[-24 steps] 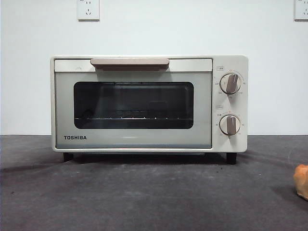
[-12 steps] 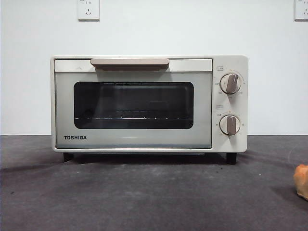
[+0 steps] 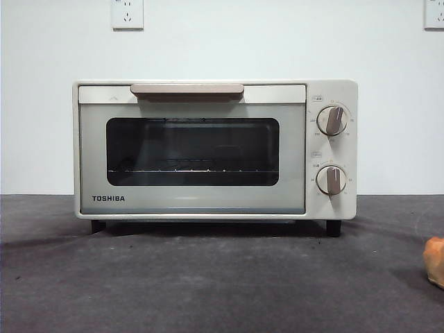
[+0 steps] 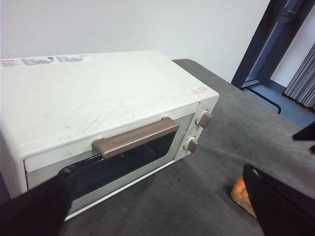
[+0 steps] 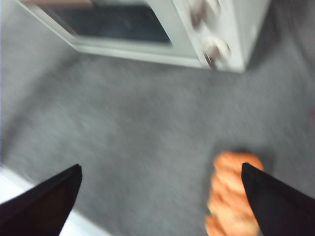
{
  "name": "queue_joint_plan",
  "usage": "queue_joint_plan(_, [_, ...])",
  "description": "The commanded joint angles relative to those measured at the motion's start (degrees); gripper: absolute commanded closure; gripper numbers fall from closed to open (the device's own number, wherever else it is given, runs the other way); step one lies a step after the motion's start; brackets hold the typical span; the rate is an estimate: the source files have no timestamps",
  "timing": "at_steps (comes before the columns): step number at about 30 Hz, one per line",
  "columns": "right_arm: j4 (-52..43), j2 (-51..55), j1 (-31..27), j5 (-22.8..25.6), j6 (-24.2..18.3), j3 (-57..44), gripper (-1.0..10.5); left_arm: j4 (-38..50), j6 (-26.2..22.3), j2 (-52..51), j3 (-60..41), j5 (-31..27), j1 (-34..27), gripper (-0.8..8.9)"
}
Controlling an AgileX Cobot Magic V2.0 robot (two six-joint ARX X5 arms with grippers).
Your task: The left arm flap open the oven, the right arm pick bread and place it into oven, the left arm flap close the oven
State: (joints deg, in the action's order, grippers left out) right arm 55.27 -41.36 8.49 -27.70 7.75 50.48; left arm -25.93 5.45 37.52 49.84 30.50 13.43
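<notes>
Front view: the toaster oven [image 3: 215, 149] stands square on the dark grey tabletop [image 3: 208, 284], door shut, beige bar handle [image 3: 186, 89] along the top edge. "TOSHIBA" reads in black at the door's lower left corner. Two round knobs [image 3: 332, 120] sit one above the other on the right panel; their small markings are illegible. The bread [image 3: 435, 260], orange-tan, lies at the right picture edge, well apart from the oven. No arm shows here.

Left wrist view: the left end effector [image 4: 157, 206] hangs near the oven's front, jaws spread wide, holding nothing. Printed labels on the oven's top are too small to read.

Right wrist view: blurred. The right end effector [image 5: 160, 196] hangs above the tabletop, jaws wide apart and empty; the lumpy bread lies just beside one jaw.
</notes>
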Motion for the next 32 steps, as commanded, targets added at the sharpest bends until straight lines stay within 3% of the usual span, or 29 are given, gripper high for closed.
queue_joint_plan(1, [2.01,-3.61,1.95,4.50,-0.92,0.33,4.3,0.28,-0.02,0.28,0.94,0.44,0.46,2.50])
queue_joint_plan(8, [2.03,-11.19,5.68,11.61,-0.35,-4.59,4.3,0.22,-0.04,0.28,0.94,0.44,0.52,2.51])
queue_joint_plan(15, [-5.49,-17.97,6.38,11.72,1.07,-10.12,4.3,0.22,-0.04,0.28,0.94,0.42,0.52,2.51])
queue_joint_plan(22, [-8.90,-25.31,6.38,15.85,1.18,-10.43,4.3,0.22,-0.04,0.28,0.94,0.42,0.52,2.51])
queue_joint_plan(32, [-13.27,-33.97,6.38,15.78,0.44,-10.43,4.8,0.22,-0.04,0.28,0.94,0.42,0.52,2.52])
